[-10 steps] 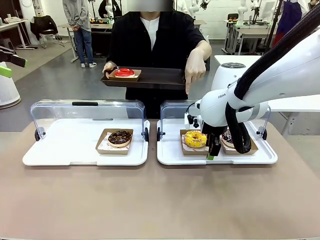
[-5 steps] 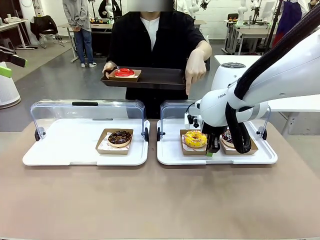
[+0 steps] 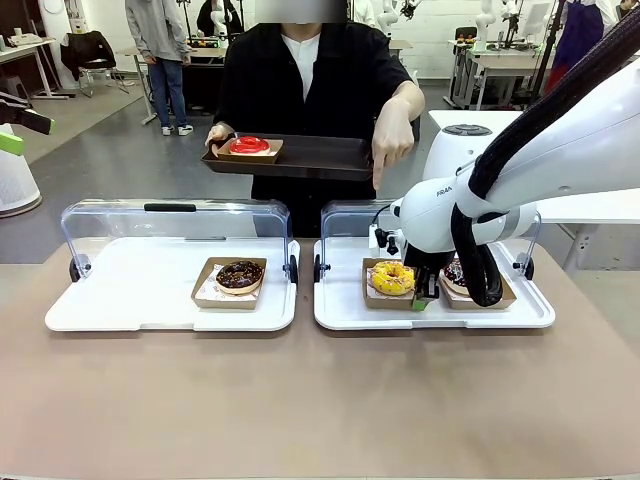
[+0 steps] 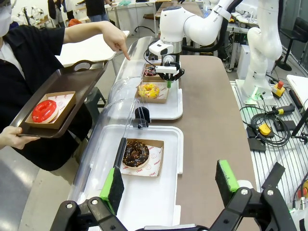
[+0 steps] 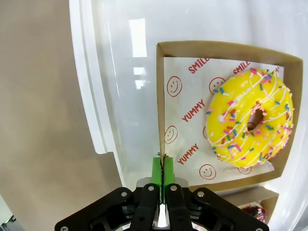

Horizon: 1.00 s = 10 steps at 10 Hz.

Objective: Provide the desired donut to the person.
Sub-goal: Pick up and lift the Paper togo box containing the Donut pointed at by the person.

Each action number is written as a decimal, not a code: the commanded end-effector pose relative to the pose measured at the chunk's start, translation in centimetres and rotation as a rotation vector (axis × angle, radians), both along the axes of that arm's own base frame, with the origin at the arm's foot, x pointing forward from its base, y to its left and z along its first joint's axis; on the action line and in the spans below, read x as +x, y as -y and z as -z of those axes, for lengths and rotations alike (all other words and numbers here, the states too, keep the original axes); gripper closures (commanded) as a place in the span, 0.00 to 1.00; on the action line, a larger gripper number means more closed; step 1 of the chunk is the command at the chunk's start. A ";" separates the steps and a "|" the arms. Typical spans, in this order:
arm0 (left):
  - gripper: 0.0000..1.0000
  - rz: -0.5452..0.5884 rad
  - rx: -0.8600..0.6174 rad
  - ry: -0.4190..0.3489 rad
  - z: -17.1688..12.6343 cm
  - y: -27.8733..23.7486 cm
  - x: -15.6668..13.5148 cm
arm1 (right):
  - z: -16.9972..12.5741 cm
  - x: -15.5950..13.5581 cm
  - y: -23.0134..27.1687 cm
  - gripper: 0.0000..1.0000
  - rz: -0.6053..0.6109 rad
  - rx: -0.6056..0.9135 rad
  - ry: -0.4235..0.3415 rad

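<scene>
The right gripper (image 5: pixel 162 166) has its jaws pinched together on the rim of the box (image 5: pixel 221 50) holding the yellow donut (image 5: pixel 250 118). The box sits in the right case (image 3: pixel 345 312), the one the person (image 3: pixel 300 80) points at. The grasp looks made, but lifting and delivery to the person's tray (image 3: pixel 320 157) are not yet done. The left gripper (image 4: pixel 169 182) hangs with jaws apart and empty.

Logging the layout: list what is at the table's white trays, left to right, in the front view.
Chocolate donut → yellow donut → right fingers, shut on the edge of the yellow donut's box → dark donut.
</scene>
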<state>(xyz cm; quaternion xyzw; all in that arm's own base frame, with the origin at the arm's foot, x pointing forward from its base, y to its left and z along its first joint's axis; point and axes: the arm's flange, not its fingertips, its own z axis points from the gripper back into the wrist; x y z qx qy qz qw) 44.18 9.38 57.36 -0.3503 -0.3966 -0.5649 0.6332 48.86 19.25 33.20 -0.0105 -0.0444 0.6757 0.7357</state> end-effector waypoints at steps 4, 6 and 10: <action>0.00 -0.002 -0.008 0.005 0.0 -0.1 -0.1 | -5.8 -4.2 -1.7 1.00 -0.030 -0.088 -0.025; 0.00 -0.002 -0.008 0.005 0.0 -0.1 -0.1 | -10.0 -7.7 -2.7 1.00 -0.022 -0.136 -0.017; 0.00 -0.002 -0.008 0.005 0.0 -0.1 -0.1 | -18.9 -13.7 -4.0 1.00 0.030 -0.128 -0.101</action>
